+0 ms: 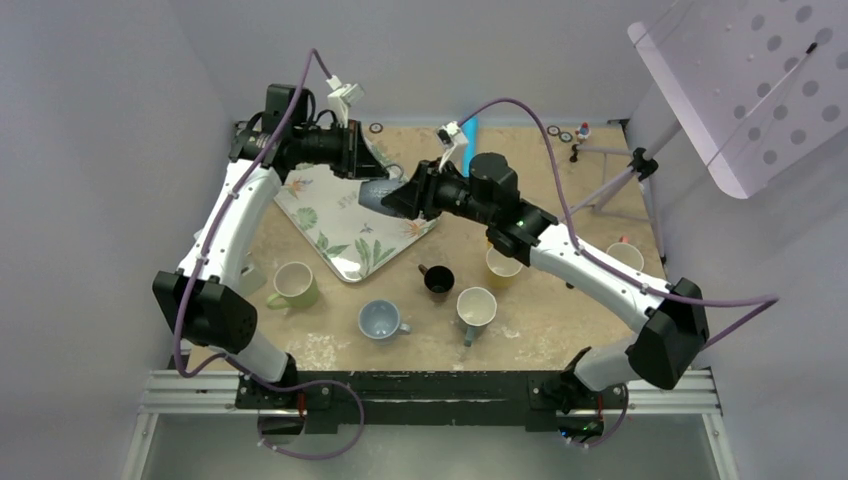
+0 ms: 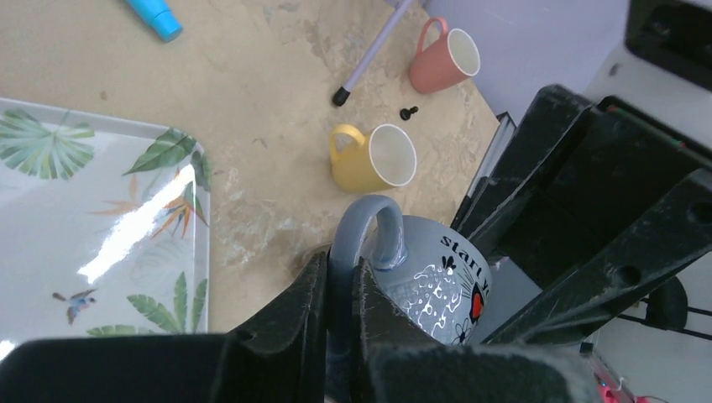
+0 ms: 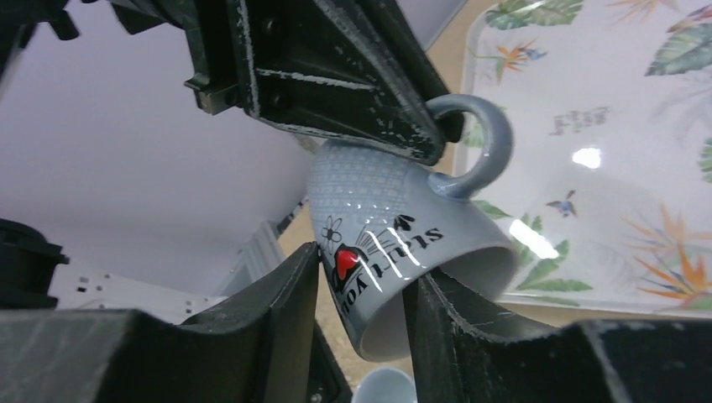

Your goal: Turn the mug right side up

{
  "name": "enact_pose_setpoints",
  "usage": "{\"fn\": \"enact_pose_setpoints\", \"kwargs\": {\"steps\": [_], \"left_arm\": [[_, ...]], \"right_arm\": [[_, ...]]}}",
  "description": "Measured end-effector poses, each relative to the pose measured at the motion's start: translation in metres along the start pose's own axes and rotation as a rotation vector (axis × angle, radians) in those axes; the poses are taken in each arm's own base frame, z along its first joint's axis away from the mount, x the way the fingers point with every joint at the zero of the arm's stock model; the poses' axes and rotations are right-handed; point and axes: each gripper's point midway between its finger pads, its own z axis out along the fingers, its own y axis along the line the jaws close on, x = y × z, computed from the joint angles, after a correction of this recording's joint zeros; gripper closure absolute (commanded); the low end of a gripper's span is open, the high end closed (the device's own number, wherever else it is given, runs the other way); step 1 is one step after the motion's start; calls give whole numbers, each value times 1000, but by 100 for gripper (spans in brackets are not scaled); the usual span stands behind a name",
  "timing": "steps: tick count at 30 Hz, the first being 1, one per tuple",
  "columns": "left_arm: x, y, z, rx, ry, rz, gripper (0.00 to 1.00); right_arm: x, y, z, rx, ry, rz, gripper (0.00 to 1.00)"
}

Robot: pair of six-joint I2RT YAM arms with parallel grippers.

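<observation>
Only wrist views show left pincer (image 2: pixel 340 281) clamping the mug (image 2: pixel 428 281) handle, right pincer (image 3: pixel 363 281) straddling its wall, grip unclear.

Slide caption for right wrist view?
Grey printed ceramic mug, handle clamped in left fingers, wall between right fingers, leaf-patterned tray behind.

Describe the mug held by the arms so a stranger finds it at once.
Find the leaf-patterned tray at the back left of the table. Over its right edge the left gripper and right gripper meet, and the grey mug hangs between them. It alone is off the table, tipped sideways, with black lettering and a red heart.
</observation>
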Motion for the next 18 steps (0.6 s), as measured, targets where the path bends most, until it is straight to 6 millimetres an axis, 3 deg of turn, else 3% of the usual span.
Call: {"fn": "enact_pose_setpoints", "kwargs": {"steps": [4,6,7,8,10,13,15,18], "left_arm": [[-11,-5,4,35,-44,-1,100],[-12,-9,6,62,-56,1,100],[-11,-10,8,70,-58,3,100],[-10,-9,9,71,-55,2,93],[-9,-7,10,62,-52,0,53],[-10,1,7,-5,-47,36,13],[-15,7,1,-63,-51,74,1],[-21,13,-6,-129,-56,129,0]], "right_arm": [[0,13,7,-76,-1,30,80],[-2,20,6,-103,-6,28,100],[-4,23,6,-110,-10,27,100],[-7,23,5,-99,-15,20,100],[-8,19,5,-62,-6,14,100],[-5,4,2,70,29,-14,100],[-3,-15,-5,188,49,-37,100],[1,-50,-21,380,82,-69,100]]}}
